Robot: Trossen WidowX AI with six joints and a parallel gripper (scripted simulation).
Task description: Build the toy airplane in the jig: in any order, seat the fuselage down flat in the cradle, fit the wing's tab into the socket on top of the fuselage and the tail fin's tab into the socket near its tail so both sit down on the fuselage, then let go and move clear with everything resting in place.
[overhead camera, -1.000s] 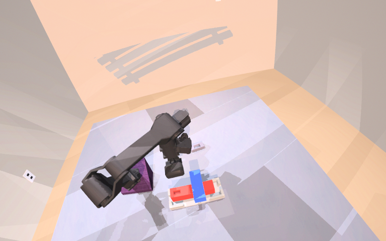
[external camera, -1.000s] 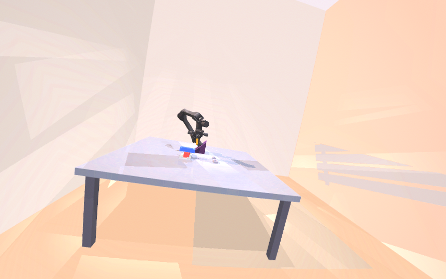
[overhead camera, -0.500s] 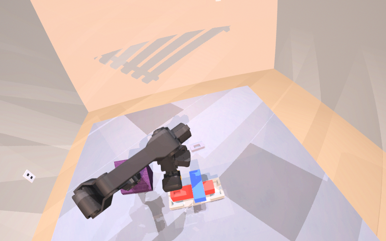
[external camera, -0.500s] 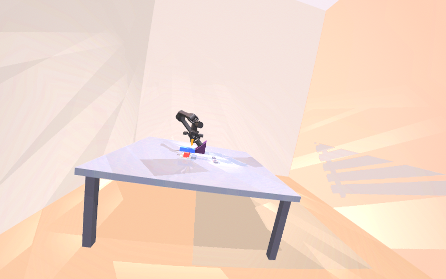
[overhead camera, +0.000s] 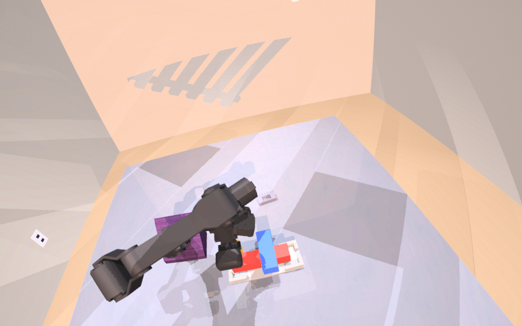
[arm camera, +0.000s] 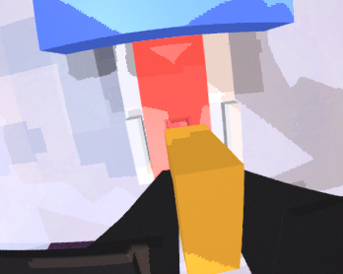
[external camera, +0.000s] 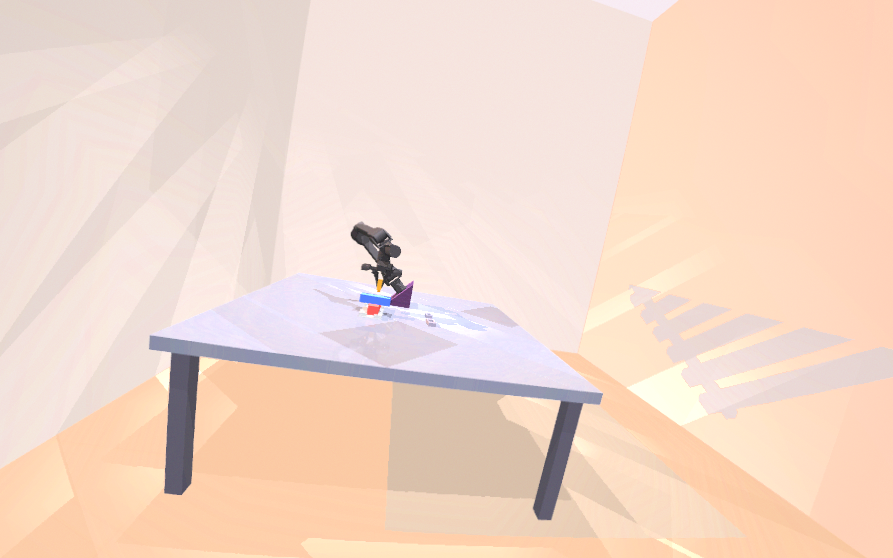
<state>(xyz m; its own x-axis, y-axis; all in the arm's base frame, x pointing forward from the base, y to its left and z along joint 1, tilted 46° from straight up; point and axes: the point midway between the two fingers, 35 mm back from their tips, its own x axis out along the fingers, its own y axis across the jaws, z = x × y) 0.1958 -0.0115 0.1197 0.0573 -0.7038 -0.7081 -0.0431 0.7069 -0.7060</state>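
Observation:
The red fuselage (overhead camera: 283,252) (external camera: 373,310) (arm camera: 173,89) lies in the pale cradle (overhead camera: 296,266) (arm camera: 221,64) and looks flat. The blue wing (overhead camera: 267,251) (external camera: 375,299) (arm camera: 162,36) lies across its top. My gripper (external camera: 379,278) (arm camera: 191,175) is shut on the orange tail fin (external camera: 379,285) (arm camera: 204,148), which stands upright, above the tail end of the fuselage. In the wrist view the tail socket (arm camera: 177,122) shows just beyond the fin's far end and is partly hidden by it. The fin's tab is hidden. In the top view the gripper hides most of the fin.
A purple block (overhead camera: 165,226) (external camera: 405,296) (arm camera: 70,244) stands beside the arm, left of the cradle in the top view. A small pale pink holder (overhead camera: 267,198) (external camera: 430,322) sits on the table beyond the wing. The wing's ends overhang both sides of the cradle.

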